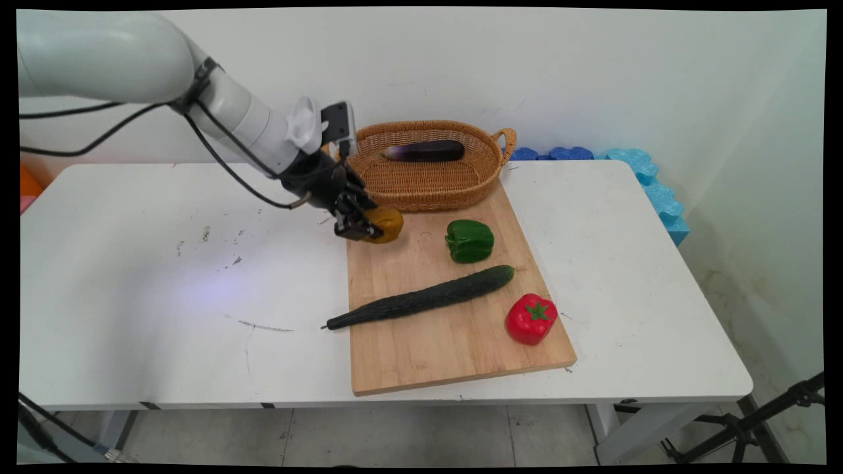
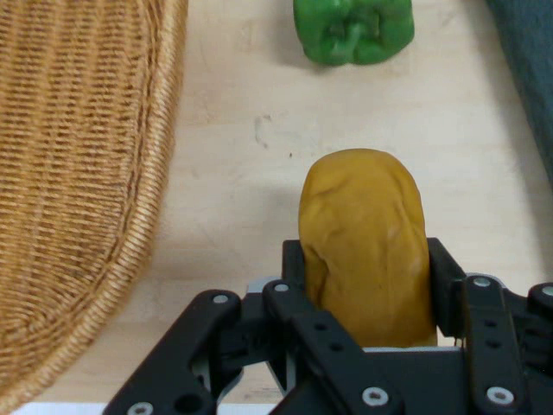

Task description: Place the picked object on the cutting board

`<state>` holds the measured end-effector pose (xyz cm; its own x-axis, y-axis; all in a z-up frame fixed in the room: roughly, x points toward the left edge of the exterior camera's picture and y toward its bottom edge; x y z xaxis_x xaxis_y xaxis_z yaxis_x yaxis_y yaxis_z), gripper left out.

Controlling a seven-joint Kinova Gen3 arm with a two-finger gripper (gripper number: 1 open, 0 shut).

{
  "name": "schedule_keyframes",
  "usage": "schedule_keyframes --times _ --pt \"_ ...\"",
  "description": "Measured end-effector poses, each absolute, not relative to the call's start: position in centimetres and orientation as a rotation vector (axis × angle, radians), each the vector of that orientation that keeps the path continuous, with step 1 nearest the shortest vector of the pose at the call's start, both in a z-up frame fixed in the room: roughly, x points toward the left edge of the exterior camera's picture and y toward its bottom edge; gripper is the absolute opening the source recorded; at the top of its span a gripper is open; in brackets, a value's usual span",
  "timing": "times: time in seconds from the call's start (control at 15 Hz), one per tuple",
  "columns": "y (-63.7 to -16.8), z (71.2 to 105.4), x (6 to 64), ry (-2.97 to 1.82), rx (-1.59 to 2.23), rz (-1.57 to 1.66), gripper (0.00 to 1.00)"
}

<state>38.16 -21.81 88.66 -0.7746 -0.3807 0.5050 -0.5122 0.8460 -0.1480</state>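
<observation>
We count three peppers, one yellow, one green, one red; one cucumber; one eggplant; one basket; one board. The claw (image 1: 366, 227) is clenched on the yellow pepper (image 1: 385, 224), its black fingers (image 2: 445, 285) pressed against the pepper's two flanks, right at the board's far left corner, just off the basket's near rim. That pepper is smooth, waxy and lobed, a dull mustard colour. The board (image 1: 454, 336) under it is pale wood with a fine grain, rectangular, lying on the white tabletop (image 1: 164, 296). The basket (image 1: 428, 178) is oval, woven of tan wicker in tight ribs, with a loop handle at its right end; it sits just beyond the claw and holds only the eggplant (image 1: 425, 151), dark purple and glossy. The green pepper (image 1: 469, 241), blocky and shiny, stands near the claw to its right. The cucumber (image 1: 421, 297), long, dark and bumpy, lies slantwise nearer us than the claw. The red pepper (image 1: 531, 318) is farthest from it, by the board's near right corner.
</observation>
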Motion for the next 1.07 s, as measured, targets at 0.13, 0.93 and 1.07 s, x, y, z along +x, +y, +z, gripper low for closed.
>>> schedule_keyframes --times 0.13,0.93,1.07 --pt "-21.9 87.3 38.2 -2.560 0.655 0.379 0.00" --pt "-23.5 82.0 37.4 -2.537 0.652 0.358 1.00" --pt "-23.6 81.7 37.3 -2.535 0.649 0.355 1.00"
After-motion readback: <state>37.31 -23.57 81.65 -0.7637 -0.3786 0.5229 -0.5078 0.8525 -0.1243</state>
